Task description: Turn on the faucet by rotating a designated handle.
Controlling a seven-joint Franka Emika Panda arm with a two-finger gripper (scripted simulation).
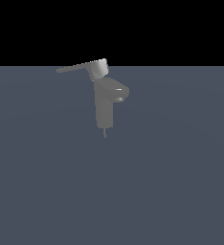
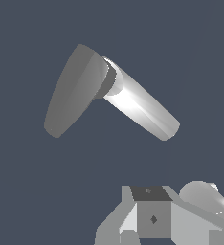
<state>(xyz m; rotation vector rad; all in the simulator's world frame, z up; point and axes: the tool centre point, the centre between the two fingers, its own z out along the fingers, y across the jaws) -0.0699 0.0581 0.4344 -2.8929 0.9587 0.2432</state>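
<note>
Exterior view: the faucet stands upright on a flat blue-grey floor, a little toward the exterior view's left of centre. It is a matte grey blocky column with a short rounded spout pointing toward the exterior view's right and a thin pin below the column's base. The handle sits on top of the column — its thicker hub directly over the column, the thin flat blade reaching out toward the exterior view's left, nearly level, with the tip slightly lower than the hub end. No arm or gripper appears in this view.

Wrist view: looking down on the faucet from above. The handle shows as a broad tapering grey blade, joined through a darker collar to a bright cylindrical body. Handle and body form an angle to each other.

The gripper shows only partly at the frame edge — pale grey blocks and a darker square face. It is well apart from the handle, touching nothing. Fingertips are out of frame; cannot tell whether the jaws stand wide or narrow.
</note>
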